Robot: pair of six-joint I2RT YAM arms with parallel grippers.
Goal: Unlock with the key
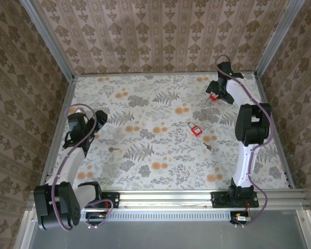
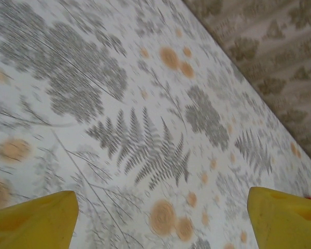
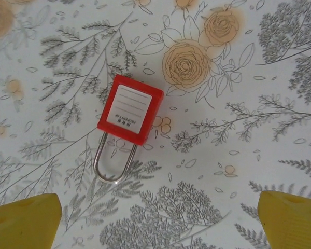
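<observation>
The red square padlock point(image 3: 129, 109) with a white label and a steel shackle lies flat on the floral-printed tabletop point(image 3: 259, 129), untouched, its shackle pointing to 6 o'clock, toward me. It sits at about 11 o'clock from my right gripper point(image 3: 158, 223), which hovers above it with its yellow fingertips point(image 3: 26, 223) spread wide, one on each side and well clear of it. From above, a second red padlock point(image 1: 195, 129) lies at 7 o'clock from that gripper, and the small dark-headed metal key point(image 1: 208, 147) lies near it at its 5 o'clock. My left gripper point(image 2: 160, 228) hangs spread apart over bare tabletop, far off at 9 o'clock.
</observation>
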